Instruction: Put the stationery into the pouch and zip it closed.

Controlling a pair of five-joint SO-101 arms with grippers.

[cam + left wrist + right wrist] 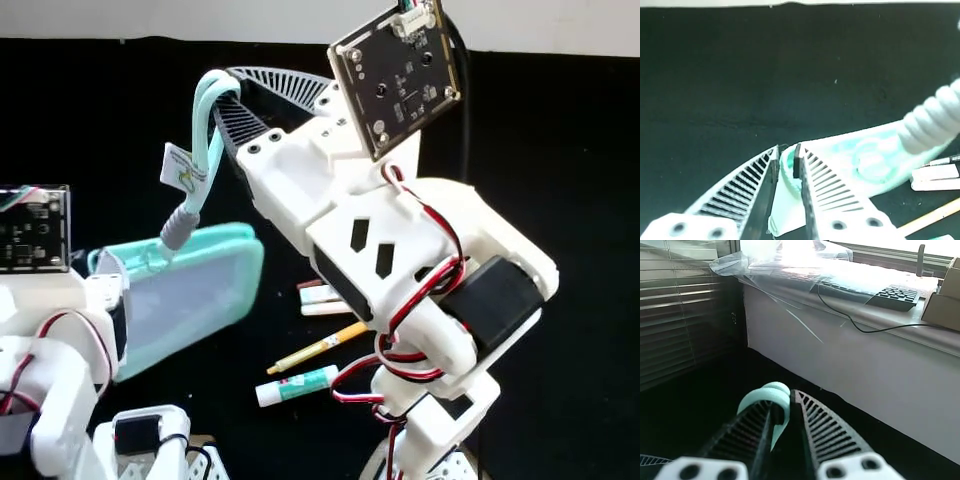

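Jaws of left gripper (787,156) pinch pouch (190,290) edge; jaws of right gripper (781,407) pinch its strap (210,130), lifted high. Guess: two grips hold pouch up and steady for filling. Pencil (322,347), glue stick (298,385), eraser (322,298) lie on black table (580,150) beside pouch, not in yet. Behind: blinds (675,315), keyboard (892,294) on ledge (865,315).

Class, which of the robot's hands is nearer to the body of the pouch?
Left. The left hand is clamped on the edge of the pouch itself. The right hand pinches the strap loop, up above the pouch body.
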